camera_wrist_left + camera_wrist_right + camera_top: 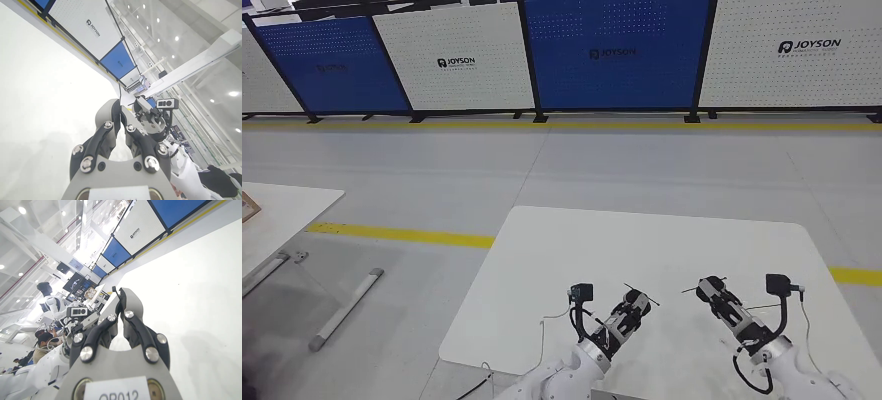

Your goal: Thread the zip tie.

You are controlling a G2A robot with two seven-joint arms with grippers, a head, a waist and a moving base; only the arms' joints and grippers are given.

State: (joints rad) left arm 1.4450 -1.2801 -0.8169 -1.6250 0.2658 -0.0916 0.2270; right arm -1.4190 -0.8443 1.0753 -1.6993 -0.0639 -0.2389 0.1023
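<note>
White is the table top (642, 245), smooth and with rounded corners, and it stands on a grey floor (542, 160) crossed by a yellow line (392, 233). Behind it runs a row of blue and white perforated panels (617, 55). A second white table (282, 205) stands well apart at the left side. Both arms are over the near edge of the table. The left gripper (119, 108) is closed on a thin black strap (119, 91), which sticks out past its fingertips. The right gripper (120, 300) is closed on the zip tie (114, 289), whose head end stands out beyond the pads. The two grippers are near each other, not touching. The strap and zip tie are two separate pieces.
</note>
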